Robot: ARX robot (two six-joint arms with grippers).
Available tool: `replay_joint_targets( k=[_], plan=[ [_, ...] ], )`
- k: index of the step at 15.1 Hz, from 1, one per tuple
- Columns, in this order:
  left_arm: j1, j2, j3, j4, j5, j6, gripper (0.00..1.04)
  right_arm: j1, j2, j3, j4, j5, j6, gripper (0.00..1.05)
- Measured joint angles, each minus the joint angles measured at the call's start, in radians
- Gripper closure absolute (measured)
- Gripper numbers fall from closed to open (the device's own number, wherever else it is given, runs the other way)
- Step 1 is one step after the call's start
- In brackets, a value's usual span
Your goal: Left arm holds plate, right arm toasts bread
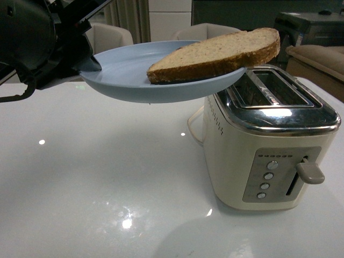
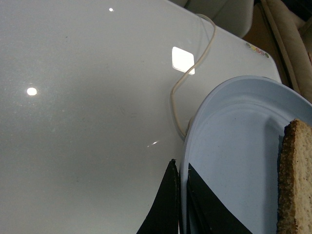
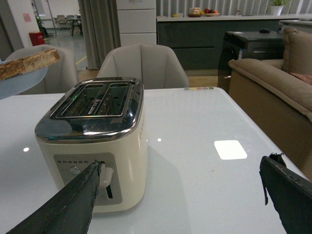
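Observation:
My left gripper (image 1: 88, 64) is shut on the rim of the pale blue plate (image 1: 129, 72) and holds it in the air, tilted, its far edge over the toaster (image 1: 269, 145). The bread (image 1: 220, 54) lies on the plate, its rounded end overhanging the rim above the toaster's slots (image 1: 271, 86). In the left wrist view the jaws (image 2: 180, 195) clamp the plate's rim (image 2: 195, 126), with the bread (image 2: 295, 180) at the far side. My right gripper (image 3: 180, 168) is open and empty, well away from the toaster's lever (image 3: 105, 176). The right arm is out of the front view.
The cream toaster (image 3: 92, 146) stands on a glossy white table (image 1: 97, 188); its cord (image 2: 190, 78) trails behind it. Its lever (image 1: 310, 172) is up. Chairs (image 3: 141, 66) stand behind the table, and a sofa (image 3: 273, 83) is to the right.

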Motion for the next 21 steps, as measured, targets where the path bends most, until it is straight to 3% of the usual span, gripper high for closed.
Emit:
replay_joint_targets(
  k=[9,21],
  plan=[
    [0.096,0.048,0.055,0.043,0.095,0.090,1.02,0.000,0.000,0.000,0.000,0.000,0.000,0.06],
    [0.096,0.050,0.056,0.043,0.098,0.098,1.02,0.000,0.000,0.000,0.000,0.000,0.000,0.06]
  ],
)
